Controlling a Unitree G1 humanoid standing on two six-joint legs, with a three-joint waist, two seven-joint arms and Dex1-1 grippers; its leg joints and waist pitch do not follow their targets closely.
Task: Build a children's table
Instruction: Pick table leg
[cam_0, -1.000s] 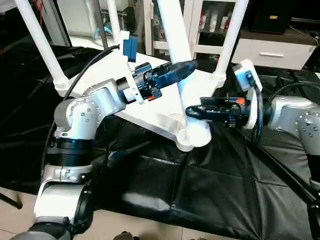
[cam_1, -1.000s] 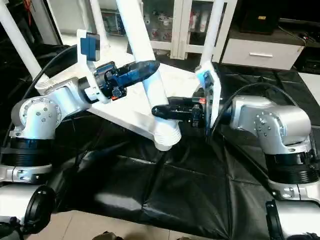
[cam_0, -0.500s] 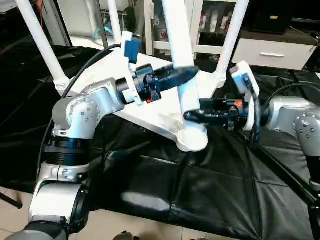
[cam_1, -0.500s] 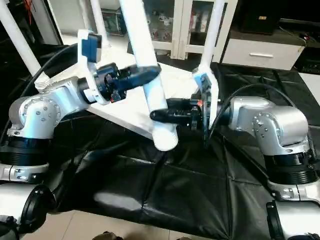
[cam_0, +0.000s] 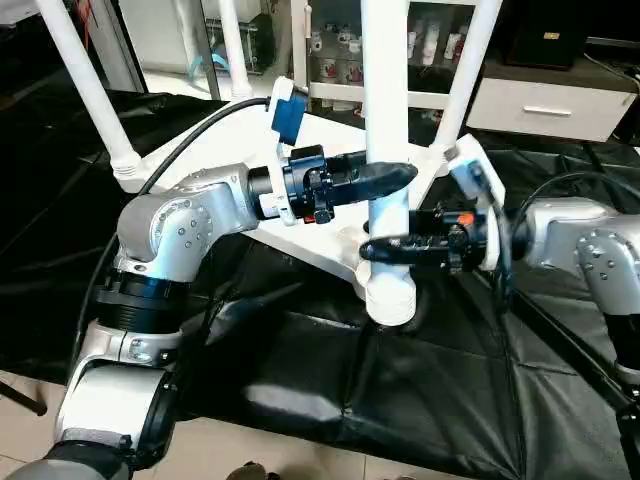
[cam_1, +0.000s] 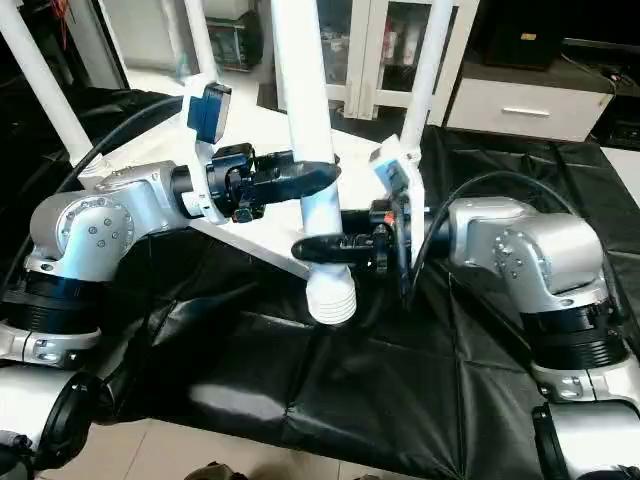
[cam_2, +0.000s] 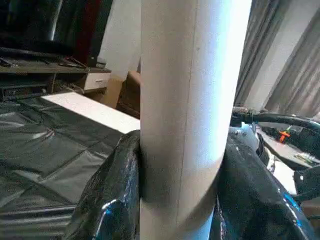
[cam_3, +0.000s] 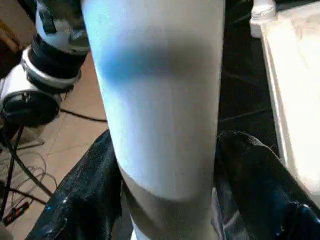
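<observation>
Both grippers have hold of the same white tube leg (cam_0: 387, 110), which stands close to upright over the near corner of the upturned tabletop (cam_0: 235, 135). Left gripper (cam_0: 392, 178) wraps the leg from the left, its black fingers (cam_2: 112, 200) pressed against either side of the tube. Right gripper (cam_0: 378, 249) sits just below it, coming in from the right, fingers (cam_3: 260, 175) likewise flanking the tube, though whether they squeeze it or merely rest beside it I cannot say for sure. The leg's ribbed lower end (cam_1: 331, 298) hangs at the tabletop's near corner (seated in its socket or not, the view does not tell). Three other legs (cam_0: 92, 95) already stand up from the tabletop's other corners. All of it rests on a black sheet (cam_0: 400, 400).
</observation>
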